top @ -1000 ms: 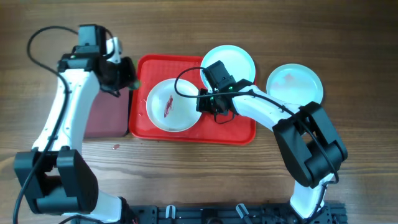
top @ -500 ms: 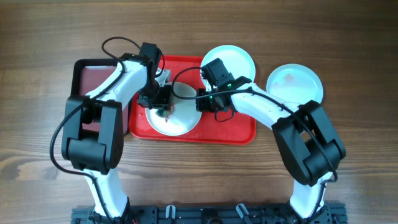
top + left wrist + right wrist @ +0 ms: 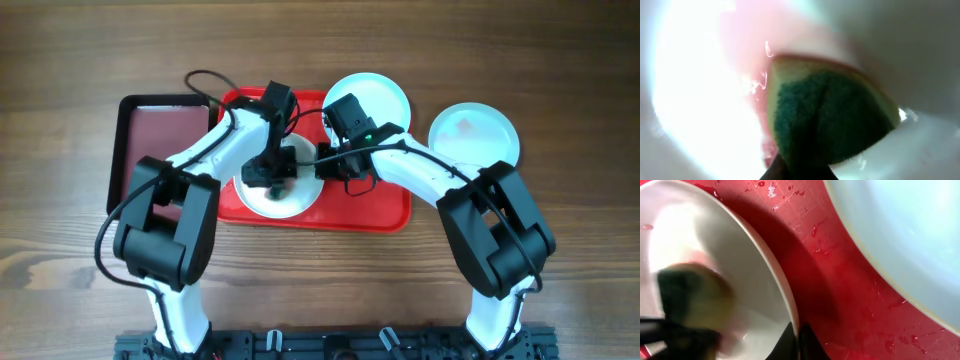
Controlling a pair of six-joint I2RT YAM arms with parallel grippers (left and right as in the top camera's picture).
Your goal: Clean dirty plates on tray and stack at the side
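A plate (image 3: 285, 195) lies on the red tray (image 3: 385, 205), left of centre. My left gripper (image 3: 272, 172) is shut on a green and yellow sponge (image 3: 827, 117) pressed on this plate's centre, with pink smear around it (image 3: 747, 30). My right gripper (image 3: 322, 170) is shut on the plate's right rim (image 3: 790, 312); the sponge shows blurred in the right wrist view (image 3: 692, 297). A second plate (image 3: 380, 95) rests on the tray's far right corner, also in the right wrist view (image 3: 900, 235). A third plate (image 3: 474, 133) sits on the table to the right.
A dark maroon black-rimmed tray (image 3: 160, 140) lies left of the red tray. The wooden table (image 3: 560, 60) surrounds everything. Both arms cross over the red tray's middle.
My left gripper came from the maroon tray onto the plate with the sponge and has shifted right across its centre. The red smear is now partly covered. My right gripper has held still.
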